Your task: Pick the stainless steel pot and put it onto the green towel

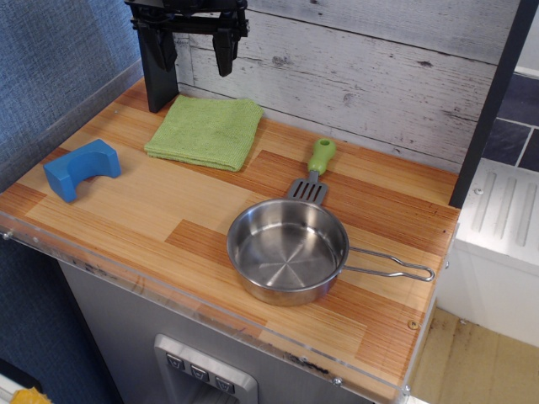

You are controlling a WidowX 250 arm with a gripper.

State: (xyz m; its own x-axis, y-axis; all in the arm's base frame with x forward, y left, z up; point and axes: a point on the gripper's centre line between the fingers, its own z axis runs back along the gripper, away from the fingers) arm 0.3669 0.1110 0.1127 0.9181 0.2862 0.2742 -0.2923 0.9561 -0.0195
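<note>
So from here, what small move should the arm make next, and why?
Probably travel toward the shallow stainless steel pot. The black gripper hangs open and empty above the light green towel, while the pot sits untouched near the counter's front edge, against the green-handled spatula.

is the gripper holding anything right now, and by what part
Nothing is held. The gripper hangs open and empty above the green towel; the pot sits untouched on the counter.
</note>
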